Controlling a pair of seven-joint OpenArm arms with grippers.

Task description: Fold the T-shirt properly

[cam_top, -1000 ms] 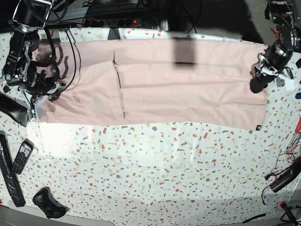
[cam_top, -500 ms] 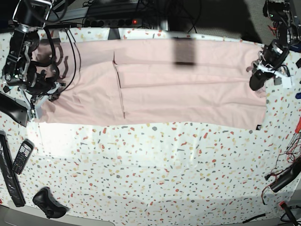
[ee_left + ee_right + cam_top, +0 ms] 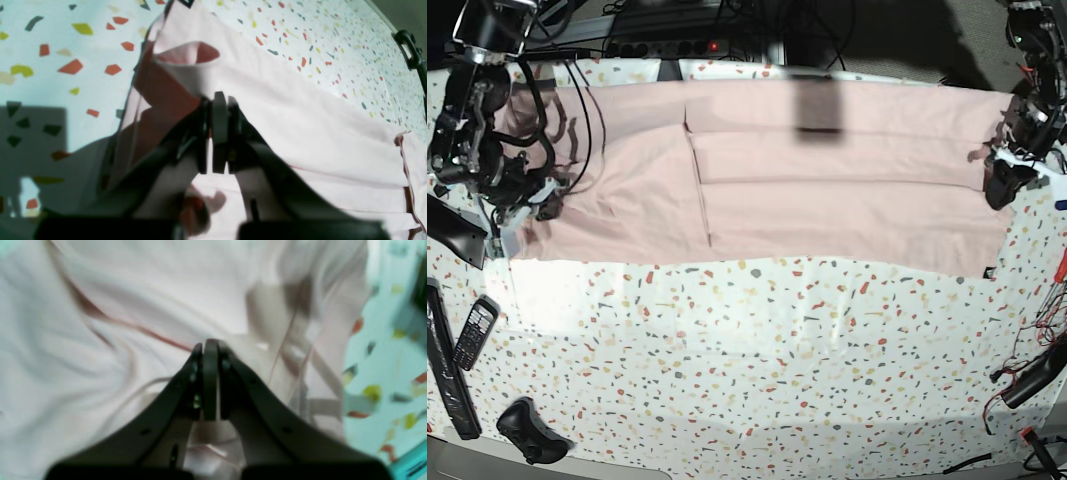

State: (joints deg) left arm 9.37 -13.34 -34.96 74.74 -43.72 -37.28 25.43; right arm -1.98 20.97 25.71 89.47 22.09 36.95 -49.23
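Note:
The pale pink T-shirt point(image 3: 827, 205) lies stretched across the far half of the speckled table point(image 3: 757, 370), folded into a long band with the plain side up. My left gripper point(image 3: 999, 185) is shut on the shirt's right edge; in the left wrist view point(image 3: 217, 110) the cloth point(image 3: 300, 116) bunches around the closed fingers. My right gripper point(image 3: 539, 210) is shut on the shirt's left end; in the right wrist view point(image 3: 208, 350) the fingers pinch wrinkled cloth point(image 3: 100, 340). No lettering shows.
A phone point(image 3: 473, 333), a long black bar point(image 3: 445, 365) and a black controller point(image 3: 529, 430) lie at the table's front left. A power strip and cables point(image 3: 667, 40) run behind the table. Loose wires point(image 3: 1037, 370) lie at the right edge.
The left gripper has pulled the shirt's right edge further right and a bit forward. The whole shirt has slid right and drawn taut; the vertical seam has moved right.

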